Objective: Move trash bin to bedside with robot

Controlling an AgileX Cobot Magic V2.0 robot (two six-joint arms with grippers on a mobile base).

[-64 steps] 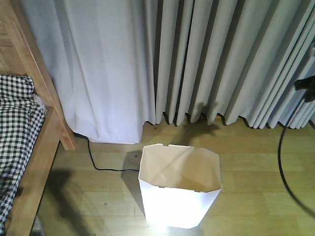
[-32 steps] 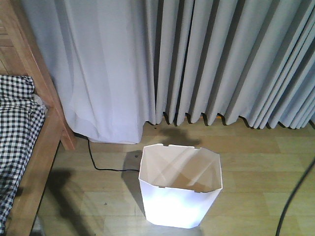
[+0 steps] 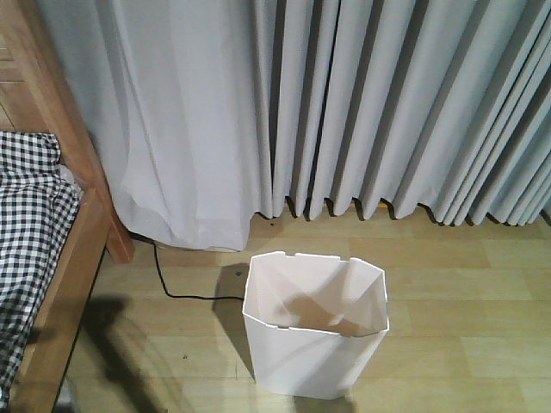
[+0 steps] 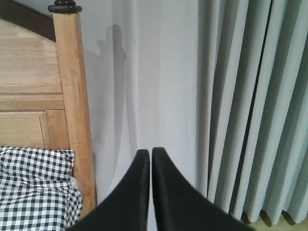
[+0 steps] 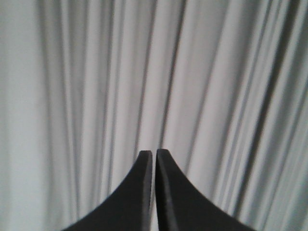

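The bed (image 3: pixel 60 284), with its checked bedding (image 3: pixel 26 224), is at the left. The trash bin (image 3: pixel 314 335) stands upright on the wooden floor (image 3: pixel 448 344) near its corner, so I judge it is almost placed. It is white, with cut corners and a cream inside. The left gripper (image 4: pixel 150 159) and right gripper (image 5: pixel 154 159) are both closed, hold nothing and face the curtain (image 3: pixel 344 103).

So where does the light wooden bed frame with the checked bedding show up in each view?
Front-facing: the light wooden bed frame runs down the left edge, left of the white plastic trash bin.
Left wrist: its post fills the left side, above the left gripper.
Right wrist: not in view; only the right gripper.
Shared landmark: the grey pleated curtain.
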